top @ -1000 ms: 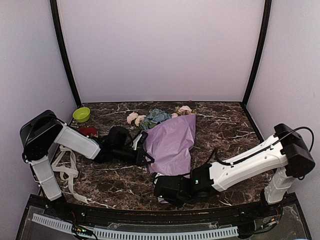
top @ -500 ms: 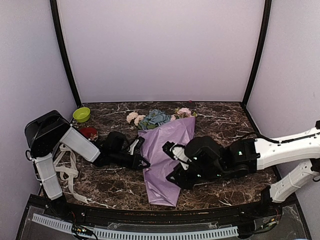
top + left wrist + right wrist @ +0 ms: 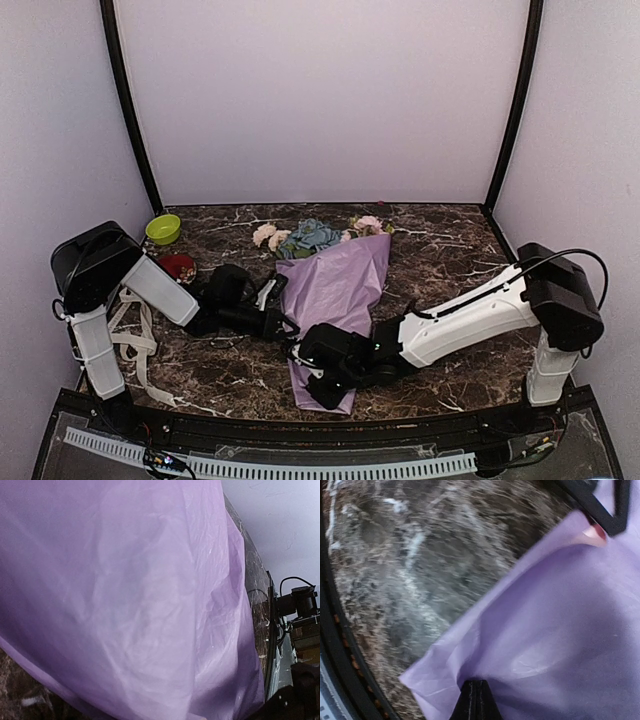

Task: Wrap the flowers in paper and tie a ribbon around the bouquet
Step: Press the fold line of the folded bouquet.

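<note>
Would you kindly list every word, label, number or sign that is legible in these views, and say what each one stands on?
No text can be read in any view.
The ribbon: too small here to show any lettering.
The paper: plain lilac, no print visible, even close up in both wrist views.
The green bowl and red cup: no marks visible.
The arm housings: no legible labels.

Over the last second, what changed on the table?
The right tool swung up over the paper, folding its right flap across into a narrower cone, then dropped back to the near tip and shut on it. The left tool stayed shut at the paper's left edge; flowers, ribbon, green bowl and red cup did not move.
</note>
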`<state>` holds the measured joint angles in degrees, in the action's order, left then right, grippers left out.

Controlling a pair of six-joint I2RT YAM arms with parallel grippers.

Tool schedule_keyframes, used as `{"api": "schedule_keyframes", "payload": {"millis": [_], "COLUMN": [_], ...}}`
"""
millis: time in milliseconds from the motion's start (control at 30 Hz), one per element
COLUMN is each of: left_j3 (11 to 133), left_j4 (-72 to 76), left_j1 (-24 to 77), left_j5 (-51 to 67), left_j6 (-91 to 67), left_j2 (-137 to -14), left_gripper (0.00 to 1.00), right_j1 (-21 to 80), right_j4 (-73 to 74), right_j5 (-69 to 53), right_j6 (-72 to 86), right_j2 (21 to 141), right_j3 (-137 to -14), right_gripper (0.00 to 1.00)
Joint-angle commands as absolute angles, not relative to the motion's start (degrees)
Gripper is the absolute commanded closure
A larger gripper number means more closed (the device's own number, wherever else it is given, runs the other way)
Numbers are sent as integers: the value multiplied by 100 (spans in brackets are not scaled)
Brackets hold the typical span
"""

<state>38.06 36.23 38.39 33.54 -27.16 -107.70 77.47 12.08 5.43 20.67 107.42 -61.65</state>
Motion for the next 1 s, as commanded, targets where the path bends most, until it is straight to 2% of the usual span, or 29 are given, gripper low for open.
{"api": "schedule_keyframes", "payload": {"millis": [0,267,400,500,833,867,967], "left_j3": [3694,3743,3702,3713,3949,4004,4185], "left_j4": [3406,3282,3299,3241,2717,2640,2343], "left_j1": [3786,3770,3770,3765,3740,3729,3665], "left_j5": [3296,3334,3320,3322,3152,3089,2928], "left_j6": [-2600,-2507,-2525,-2514,-2225,-2179,-2090], "left_j2": [-10927,-10938,-10898,-10899,-10714,-10659,-10385], "left_gripper": [100,100,100,100,100,99,82], "right_j1": [8249,8157,7611,7448,7598,7609,7577], "right_j4": [1478,1998,1224,1151,1434,1371,1265], "right_j5": [44,-355,-442,-95,-153,-197,-250], "right_j6": [1740,882,1371,1644,1839,1898,2059], "right_j2": [10985,10240,9644,9969,11170,11155,11055], "right_j3": [-6558,-6465,-6094,-6070,-6230,-6130,-5920], "right_gripper": [100,100,100,100,100,100,100]}}
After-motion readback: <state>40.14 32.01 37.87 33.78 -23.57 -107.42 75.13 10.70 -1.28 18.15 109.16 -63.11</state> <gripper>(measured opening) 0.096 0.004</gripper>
